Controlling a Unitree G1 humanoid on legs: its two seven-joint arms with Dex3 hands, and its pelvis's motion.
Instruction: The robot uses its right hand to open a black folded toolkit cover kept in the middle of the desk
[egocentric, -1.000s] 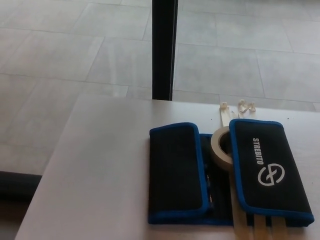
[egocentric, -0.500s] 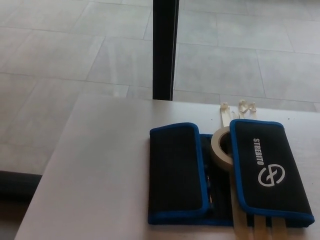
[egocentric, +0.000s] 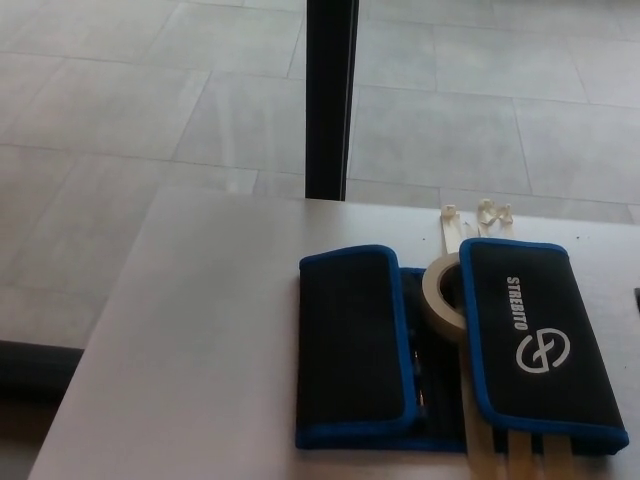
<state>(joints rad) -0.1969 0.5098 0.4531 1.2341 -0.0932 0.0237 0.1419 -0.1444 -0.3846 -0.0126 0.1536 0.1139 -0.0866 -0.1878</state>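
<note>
Toolkit cover, black with blue trim: lies on the desk, right of centre, both flaps folded inward; position unchanged from earlier. Tape roll wedged between the flaps. Pale strips protrude beyond it. Neither robot hand visible; finger state cannot be told.

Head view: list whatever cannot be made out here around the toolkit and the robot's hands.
- Toolkit: what lies inside is hidden by its two folded flaps; only a narrow dark gap shows.
- Tape roll: its right part is covered by the right flap.
- Pale strips: mostly under the toolkit, cut off by the bottom edge.
- Right edge: a small dark sliver, too little to identify.
- Both hands: not in view.
</note>
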